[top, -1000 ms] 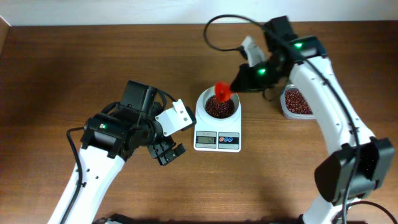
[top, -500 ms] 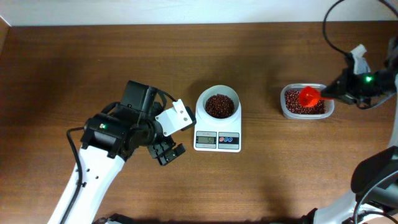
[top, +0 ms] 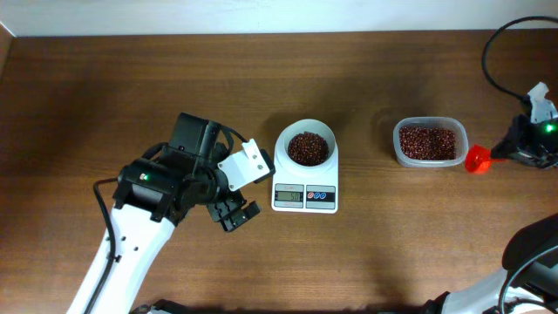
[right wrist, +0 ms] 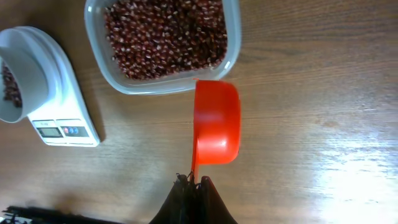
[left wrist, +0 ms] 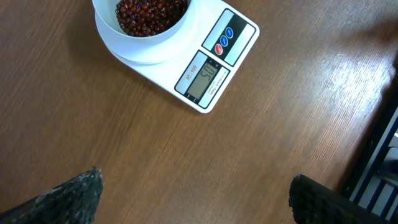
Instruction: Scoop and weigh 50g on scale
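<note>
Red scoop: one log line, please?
right claw: shut on orange-red plastic scoop | scoop: beside clear plastic tub | left claw: open

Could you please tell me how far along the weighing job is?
Done: beans lie in the bowl on the scale, whose display appears to read 50. In hand: the right hand is shut on the empty scoop, beside the tub. Left: probably only setting the scoop down; the left hand is open, idle.
</note>
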`<state>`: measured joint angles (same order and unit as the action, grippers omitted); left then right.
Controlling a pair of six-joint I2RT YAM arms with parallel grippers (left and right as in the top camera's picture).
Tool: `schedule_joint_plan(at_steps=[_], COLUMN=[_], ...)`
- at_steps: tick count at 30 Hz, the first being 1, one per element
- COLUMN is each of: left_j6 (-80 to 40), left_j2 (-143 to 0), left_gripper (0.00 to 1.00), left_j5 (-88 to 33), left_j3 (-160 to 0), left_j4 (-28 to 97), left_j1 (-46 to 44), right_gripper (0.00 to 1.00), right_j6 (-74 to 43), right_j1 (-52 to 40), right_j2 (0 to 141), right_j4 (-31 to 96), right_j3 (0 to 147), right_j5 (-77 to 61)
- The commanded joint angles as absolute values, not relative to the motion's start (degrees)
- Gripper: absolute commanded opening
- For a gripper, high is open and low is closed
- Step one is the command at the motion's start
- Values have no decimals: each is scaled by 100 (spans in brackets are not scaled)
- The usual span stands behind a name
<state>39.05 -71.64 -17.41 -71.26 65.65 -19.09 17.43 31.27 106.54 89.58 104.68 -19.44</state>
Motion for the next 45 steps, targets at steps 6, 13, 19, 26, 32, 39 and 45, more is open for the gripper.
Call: schedule_joint_plan(at_steps=[6,13,19,26,32,39,45], left_j6=[3999,3999,3999,3999,3999,3999,3999], left_j2=[-7157,-7157,-7157,-7157,-7157,-7157,-7157], left_gripper=[99,99,99,99,99,99,99], left_j5=[-1822,-1822,-1822,-1822,-1822,-1822,-1822], left_j3=[-7227,-7227,-7227,-7227,-7227,-7227,-7227], left_j4=[6565,6567,6567,6565,6565,6567,6565], left_j1=[-1883,-1883,-1883,-1883,-1883,-1883,-1883], right_gripper=[4,4,4,4,4,4,4], right_j6=[1673,1000,-152,-1249,-311,-60,-803], right_j1=[2259,718,489,587,1712,3391,3393], right_j2=[10516,10532,10530,9937,7743,6101,6023], right_j4=[8523,7550,7205,6805,7238,8722,8595], right_j3=[10545,10545,10545,10545,10545,10545,10545], right_j5=[-1844,972,506,-974,-1332,-1332,-1356])
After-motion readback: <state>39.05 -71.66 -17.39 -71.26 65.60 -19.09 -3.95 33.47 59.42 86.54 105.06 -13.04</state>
